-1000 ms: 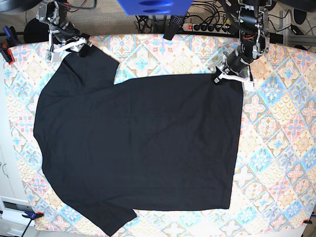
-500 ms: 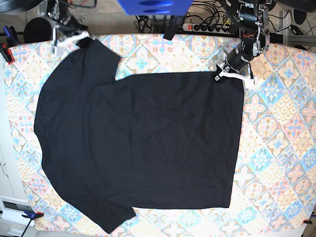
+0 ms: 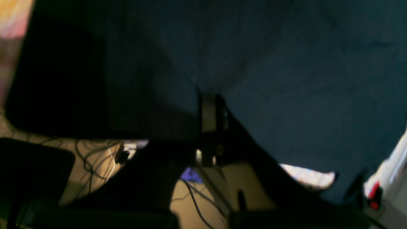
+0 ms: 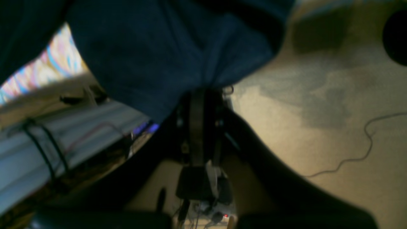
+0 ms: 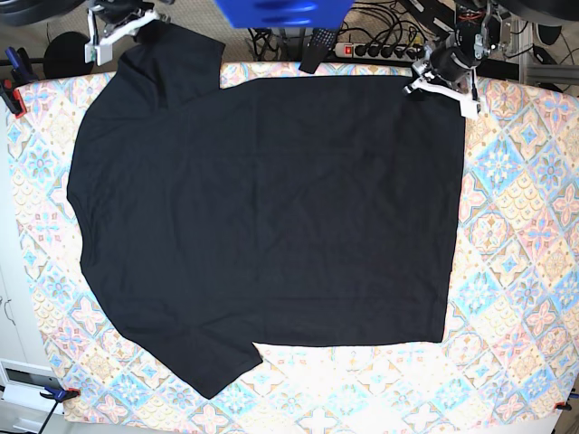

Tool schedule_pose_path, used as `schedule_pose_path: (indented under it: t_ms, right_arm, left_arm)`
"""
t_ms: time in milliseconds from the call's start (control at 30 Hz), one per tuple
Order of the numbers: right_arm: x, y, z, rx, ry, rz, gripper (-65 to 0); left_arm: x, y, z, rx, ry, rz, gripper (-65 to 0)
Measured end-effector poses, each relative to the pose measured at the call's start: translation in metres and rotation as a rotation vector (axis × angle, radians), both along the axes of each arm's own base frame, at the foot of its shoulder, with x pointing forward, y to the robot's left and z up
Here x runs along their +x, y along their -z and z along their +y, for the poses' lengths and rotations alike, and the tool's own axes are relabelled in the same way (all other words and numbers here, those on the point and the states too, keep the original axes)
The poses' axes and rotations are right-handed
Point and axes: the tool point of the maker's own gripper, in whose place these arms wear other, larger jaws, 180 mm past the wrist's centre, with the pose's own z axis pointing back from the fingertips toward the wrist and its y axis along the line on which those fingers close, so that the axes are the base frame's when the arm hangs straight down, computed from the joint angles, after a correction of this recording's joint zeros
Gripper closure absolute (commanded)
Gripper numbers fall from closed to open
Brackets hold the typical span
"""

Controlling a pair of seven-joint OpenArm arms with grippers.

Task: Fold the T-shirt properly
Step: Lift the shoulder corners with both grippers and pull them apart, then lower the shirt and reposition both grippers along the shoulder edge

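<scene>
the t-shirt [image 5: 262,208] now lies higher in the frame than a second ago, its top edge pulled to the table's far side. the right gripper [image 5: 122,20], upper left, pinches a sleeve; the left gripper [image 5: 441,80], upper right, pinches the hem corner. stretching looks underway, folding not begun. a power strip [image 5: 375,50] and cables [image 5: 271,41] crowd behind the patterned table [image 5: 516,271].

Lab: power strip [image 5: 375,49], cables
</scene>
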Motion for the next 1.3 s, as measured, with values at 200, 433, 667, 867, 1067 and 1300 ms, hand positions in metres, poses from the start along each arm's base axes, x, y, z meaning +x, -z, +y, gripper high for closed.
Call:
schedule_pose_path:
  t_ms: [200,433,667,867,1067,1300]
  right_arm:
    - [-0.013,-0.012,0.002,-0.01,-0.022,0.01,0.0]
    - [-0.014,-0.029,0.008,-0.016,-0.057,-0.009,0.0]
    - [-0.008,-0.033,0.009,-0.018,-0.063,-0.025,0.0]
    - [0.039,-0.045,0.013,-0.022,-0.08,-0.151,0.0]
    - [0.081,-0.051,0.013,-0.028,-0.081,-0.243,0.0]
    - [0.135,-0.061,0.017,-0.023,-0.114,-0.319,0.0]
  left_arm:
    - [-0.016,0.0,0.007,0.023,0.014,0.023,0.0]
    - [-0.029,0.001,0.012,0.031,0.04,0.054,0.0]
    - [-0.018,-0.01,0.013,0.037,0.042,0.015,0.0]
    - [0.021,-0.05,0.014,0.063,0.056,-0.137,0.0]
    - [0.068,-0.068,0.012,0.06,0.048,-0.247,-0.1]
    - [0.109,-0.08,0.015,0.06,0.038,-0.33,-0.1]
